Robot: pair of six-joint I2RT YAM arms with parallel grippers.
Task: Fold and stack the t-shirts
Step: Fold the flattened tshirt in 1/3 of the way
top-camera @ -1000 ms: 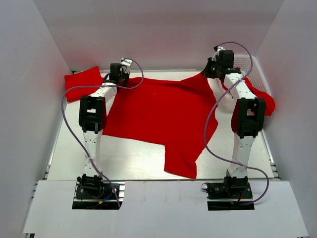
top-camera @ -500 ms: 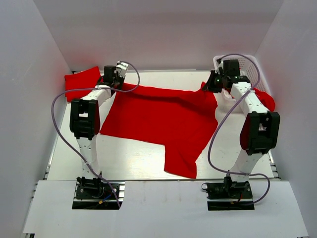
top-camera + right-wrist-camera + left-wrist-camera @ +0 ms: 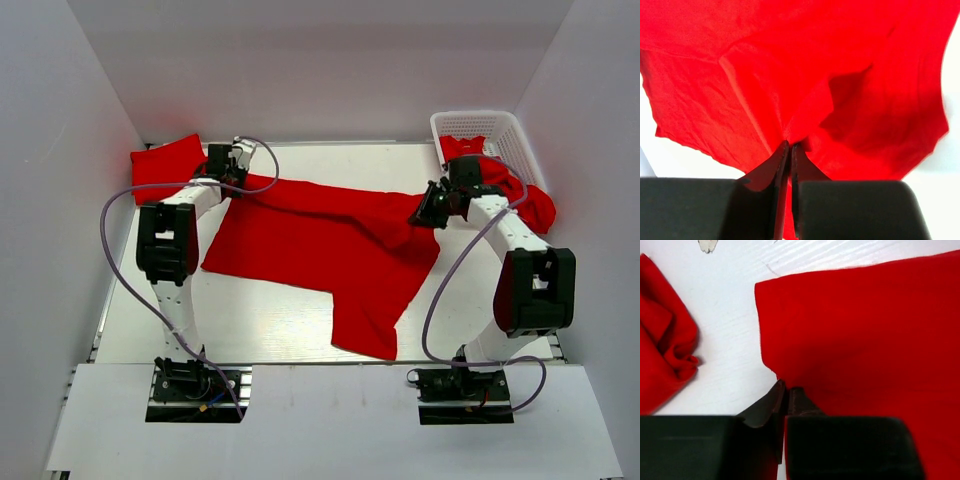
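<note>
- My right gripper (image 3: 425,212) has come down and back toward me over the last second. It was high at the far edge in front of the basket (image 3: 482,120) and now sits low over the right side of the shirt (image 3: 320,245).
- It dragged the far right corner with it, so that edge has doubled over into a loose ridge instead of lying stretched along the back.
- In the right wrist view the fingers (image 3: 801,167) show only a thin slit, and the cloth puckers to a point at their tips. I read that as a pinch still on the shirt, perhaps just starting to ease.
- My left gripper (image 3: 228,172) has slid a little further left and back toward me. Its fingers (image 3: 771,402) are clamped tight on the shirt's far left edge, right at the table (image 3: 260,320) surface.
- The shirt lies across the middle of the table, mostly flat on the left, with a sleeve or tail pointing toward me at the near right.
- A folded shirt (image 3: 165,163) sits in the far left corner, just beside the left gripper but apart from the cloth it holds.
- More shirts (image 3: 525,198) hang over the basket's near rim.
- My judgement is that this is laying out, not folding. The right corner needs flattening before any fold, or the bunching will be creased in.
</note>
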